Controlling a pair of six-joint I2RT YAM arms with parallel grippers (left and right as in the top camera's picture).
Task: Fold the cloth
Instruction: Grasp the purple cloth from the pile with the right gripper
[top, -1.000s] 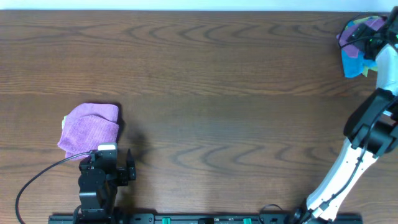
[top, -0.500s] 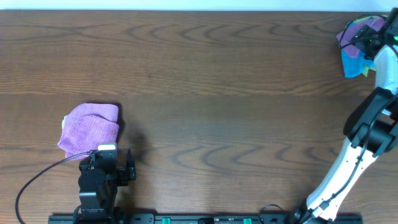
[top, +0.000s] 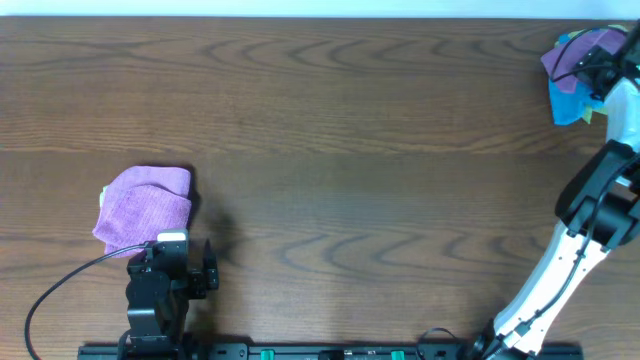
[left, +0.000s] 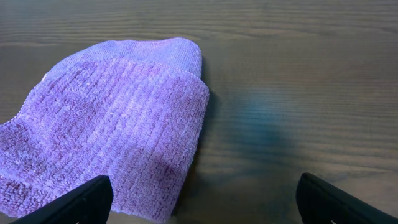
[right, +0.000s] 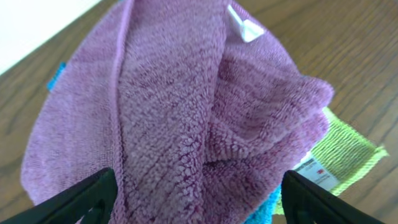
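Observation:
A purple-magenta terry cloth (right: 186, 106) lies crumpled on top of a pile at the table's far right corner (top: 578, 50). It has a stitched hem and a white tag (right: 245, 28). My right gripper (right: 199, 202) is open just above it, with a finger on each side and nothing held; it also shows in the overhead view (top: 603, 72). A lighter lilac cloth (top: 148, 200) lies folded at the near left (left: 112, 124). My left gripper (left: 199, 205) is open and empty just behind the lilac cloth's near edge, and shows from above too (top: 178, 255).
A bright blue cloth (top: 566, 100) and a yellow-green cloth (right: 342, 149) lie under the purple-magenta one. The table's far edge (top: 320, 17) runs just behind the pile. Brown wood table (top: 380, 180) spans between the two arms. A black cable (top: 60, 285) loops at the near left.
The right arm has shifted slightly over the pile, showing a bit more of the purple-magenta cloth. The left arm and the lilac cloth have not moved.

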